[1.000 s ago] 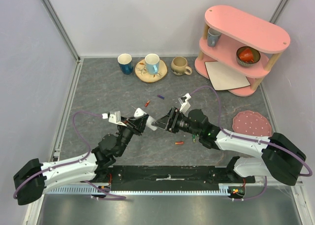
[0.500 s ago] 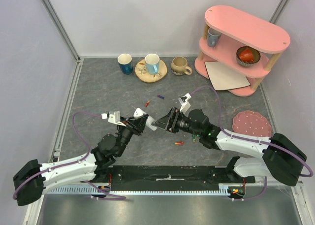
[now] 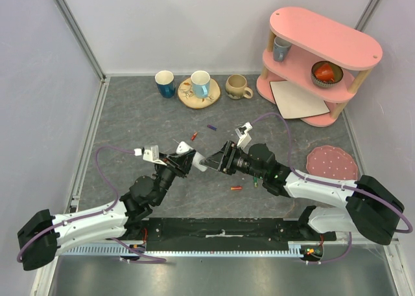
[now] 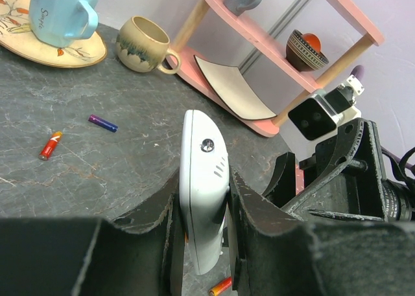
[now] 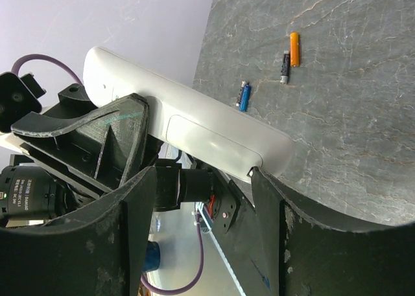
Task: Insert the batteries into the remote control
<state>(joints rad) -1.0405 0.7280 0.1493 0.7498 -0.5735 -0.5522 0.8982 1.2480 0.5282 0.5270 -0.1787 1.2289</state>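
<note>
**Top external view.** The left end effector [image 3: 186, 159] is clamped on the remote control [image 3: 201, 166] and holds it clear of the desk [image 3: 142, 124], between the two arms. The right end effector [image 3: 217, 160] sits at the remote's free end with its jaws apart. The batteries [image 3: 237, 188] lie loose on the desk, two beyond the remote and at least one nearer the arm bases. None is held.

**Left wrist view.** Both fingers [image 4: 254, 208] press the broad faces of the white handset, which stands on edge. A red-orange and a purple cell lie near each other on the desk, well beyond it.

**Right wrist view.** The battery cover [image 5: 207, 137] faces this camera and appears closed. The open fingers point toward the handset. Whether either tip touches it cannot be told.

**Step in hand.** Judged from these views, the compartment is being opened and loading has not begun. The next move calls for a fingertip on the cover and a push along the body. The left clamp must resist that push without twisting.

**Surface and room.** The desk is dark grey with pale veining. Pale lilac walls [image 3: 45, 82] on metal frame rails enclose it. Mugs [image 3: 165, 83] stand along the far edge, and a pink shelf [image 3: 324, 43] stands in the far right corner.
</note>
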